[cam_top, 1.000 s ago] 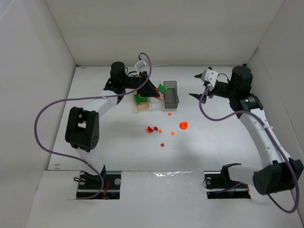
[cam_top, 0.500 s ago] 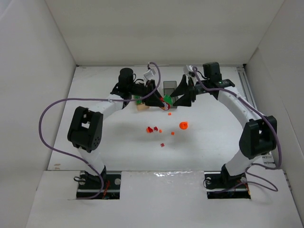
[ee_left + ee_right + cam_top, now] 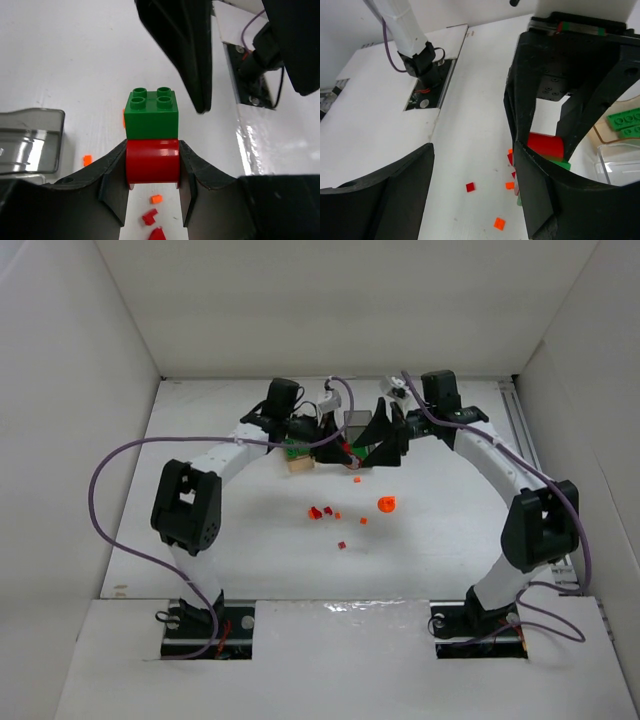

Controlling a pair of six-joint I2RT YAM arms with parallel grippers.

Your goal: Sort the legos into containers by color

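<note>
Red brick (image 3: 152, 164) in outstretched left pincer (image 3: 153, 149).

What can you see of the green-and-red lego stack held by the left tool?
A glossy green plastic square brick with four round studs is joined to a smooth red rounded plastic piece. The left tool clamps the red piece's sides between its black fingers, holding the pair clear above the white table. The open right tool is close by, with a visible gap.
</note>
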